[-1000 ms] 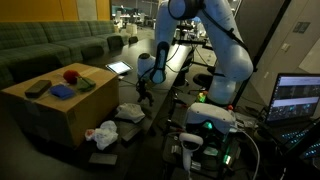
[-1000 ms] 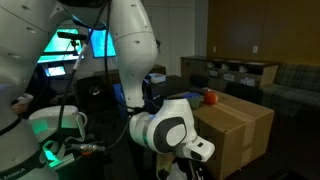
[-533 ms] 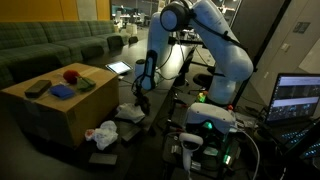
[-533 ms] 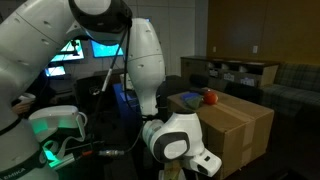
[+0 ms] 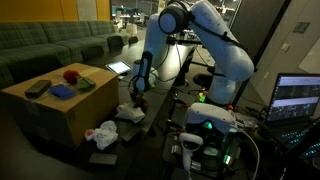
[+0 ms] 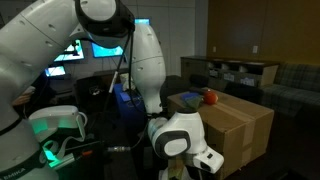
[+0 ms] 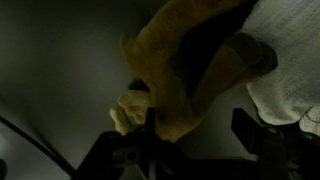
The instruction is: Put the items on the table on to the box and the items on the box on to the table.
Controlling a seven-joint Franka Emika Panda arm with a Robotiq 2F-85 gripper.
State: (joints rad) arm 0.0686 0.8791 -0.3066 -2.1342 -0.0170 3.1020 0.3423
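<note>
We see the arm lower now, over the desk [image 5: 152, 128] beside the box [image 5: 45, 110]; claw [image 7: 190, 128] has gone wide, gripping nothing; yellow plush toy [image 7: 190, 60] lies right under it, by a white cloth [image 7: 290, 70]; we reckon it's just dropped, or next to be picked.

This looks like an office or lab lounge. A long green sofa [image 5: 50, 45] stands there, and a laptop [image 5: 298, 98] and a monitor [image 6: 95, 45] glow.

The arm [image 5: 215, 45] is showing glossy white rounded shells, dark joint seams and a black gripper [image 5: 136, 98].
</note>
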